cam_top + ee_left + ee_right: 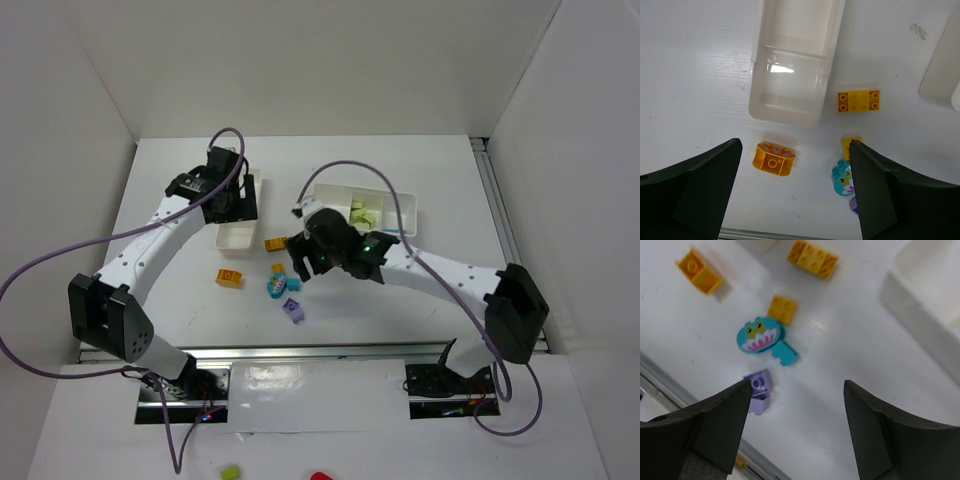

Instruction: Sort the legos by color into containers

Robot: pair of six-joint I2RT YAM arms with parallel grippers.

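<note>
Our left hand (pixel 794 150) hangs over the table (pixel 380 320) with its two dark fingers (pixel 700 190) spread wide apart, clamped on nothing. Under the gap, nearer the finger on the left of the wrist view, lies the orange rounded brick (pixel 773 158), a single stud facing us. Just ahead of this hand sits the narrow tray (pixel 790 95), its near end wall close to that brick but not touching it. Ahead and toward the other finger lies the orange flat brick (pixel 858 100), just clear of the tray's side. Beside that finger's tip we see the yellow square plate (pixel 851 147) and, nearer the hand, the teal face piece (pixel 842 178), both partly hidden by the finger.

Our right hand (pixel 796 390) also stands with its fingers (pixel 890 435) apart and nothing gripped. The purple brick (pixel 759 390) lies beside the tip of the finger on the left of its wrist view; we cannot tell whether the two touch. Ahead of that finger rests the teal face piece, with the small teal brick (pixel 785 354) against its near edge and the yellow plate just beyond it. The two orange bricks lie farther ahead. The wide tray (pixel 335 192) lies ahead of this hand on the side of its other finger, and the light green bricks (pixel 362 213) sit inside it, near its middle.
</note>
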